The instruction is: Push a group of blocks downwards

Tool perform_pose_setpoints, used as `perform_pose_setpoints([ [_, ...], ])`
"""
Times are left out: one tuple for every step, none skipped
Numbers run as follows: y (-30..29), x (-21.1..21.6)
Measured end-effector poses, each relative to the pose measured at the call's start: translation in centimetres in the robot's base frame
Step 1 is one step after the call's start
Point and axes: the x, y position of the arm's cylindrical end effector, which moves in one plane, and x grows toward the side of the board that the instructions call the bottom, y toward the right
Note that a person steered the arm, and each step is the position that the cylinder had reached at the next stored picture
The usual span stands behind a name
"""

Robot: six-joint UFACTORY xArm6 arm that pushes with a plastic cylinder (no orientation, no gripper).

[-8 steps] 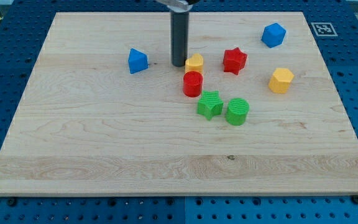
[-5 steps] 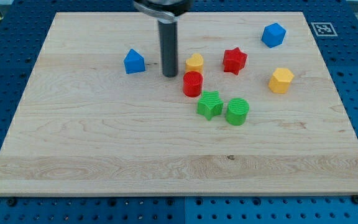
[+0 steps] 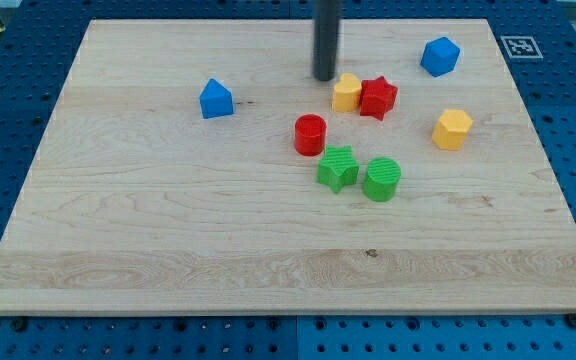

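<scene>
- Camera view: the rod ends in a plain tip (image 3: 324, 77) – there is no claw on it, so nothing is spread, pressed together or pinching.
- The tip rests on the wooden board (image 3: 168, 250) near the view's top, just up and left of the yellow block (image 3: 346, 92).
- The yellow block touches the red star (image 3: 377, 97) on its right side – the two form a pair.
- Below them, apart from the pair, stands the red cylinder (image 3: 310, 134).
- Lower still and to the right, the green star (image 3: 338, 167) and green cylinder (image 3: 381, 179) sit just beside each other.
- A blue block (image 3: 216, 98) with a peaked top lies well to the tip's left.
- A blue cube (image 3: 440, 56) sits near the top right corner.
- A yellow hexagonal block (image 3: 452, 129) lies right of the red star, apart from it.
</scene>
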Motion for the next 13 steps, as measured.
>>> perform_pose_setpoints([
  [5.7, 1.6],
  [5.7, 4.5],
  [4.2, 7.6],
  [4.2, 7.8],
  [3.5, 4.9],
  [-0.2, 4.6],
  [-2.7, 5.4],
  [-2.4, 7.9],
  [-2.3, 6.8],
  [-1.0, 5.5],
  [0.7, 6.6],
  [0.7, 9.7],
  [0.7, 8.8],
])
